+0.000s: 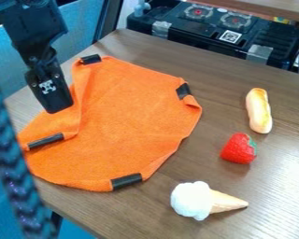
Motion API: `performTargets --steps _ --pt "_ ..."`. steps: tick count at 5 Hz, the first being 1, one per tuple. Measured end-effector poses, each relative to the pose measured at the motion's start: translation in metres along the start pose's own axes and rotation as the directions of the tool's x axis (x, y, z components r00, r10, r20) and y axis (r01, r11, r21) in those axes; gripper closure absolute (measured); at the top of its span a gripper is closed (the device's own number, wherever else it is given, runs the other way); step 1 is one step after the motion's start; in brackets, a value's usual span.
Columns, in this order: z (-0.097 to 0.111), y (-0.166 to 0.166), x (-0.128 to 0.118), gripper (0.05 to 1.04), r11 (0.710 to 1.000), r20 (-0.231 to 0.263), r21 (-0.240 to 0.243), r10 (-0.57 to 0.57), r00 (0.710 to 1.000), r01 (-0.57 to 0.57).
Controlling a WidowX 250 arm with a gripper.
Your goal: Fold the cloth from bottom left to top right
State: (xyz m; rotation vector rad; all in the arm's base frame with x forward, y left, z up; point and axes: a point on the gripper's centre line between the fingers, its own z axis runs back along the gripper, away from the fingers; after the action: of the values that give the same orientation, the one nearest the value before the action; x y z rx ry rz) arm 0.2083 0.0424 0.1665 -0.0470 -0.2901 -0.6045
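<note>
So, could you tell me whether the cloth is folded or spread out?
Mostly spread: the cloth lies broad across the table, its black patches wide apart, though its left side is creased.

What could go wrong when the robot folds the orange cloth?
The cloth is already rumpled along its left side, right by the gripper, so it might bunch up and make a messy fold. Its lower left part also lies close to the edge of the table, so a bad tug might make it slip over. And if the arm swings too far right, it could bump the toy strawberry.
</note>
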Motion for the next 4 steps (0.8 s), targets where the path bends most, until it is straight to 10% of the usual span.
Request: performTargets --steps 1,4 --pt "-0.004 0.0 -0.002 0.083 1.0 -0.008 -0.005 0.007 1.0 -0.007" --pt "-0.054 0.037 -0.04 0.083 0.97 -0.044 0.21 0.136 0.99 -0.124"
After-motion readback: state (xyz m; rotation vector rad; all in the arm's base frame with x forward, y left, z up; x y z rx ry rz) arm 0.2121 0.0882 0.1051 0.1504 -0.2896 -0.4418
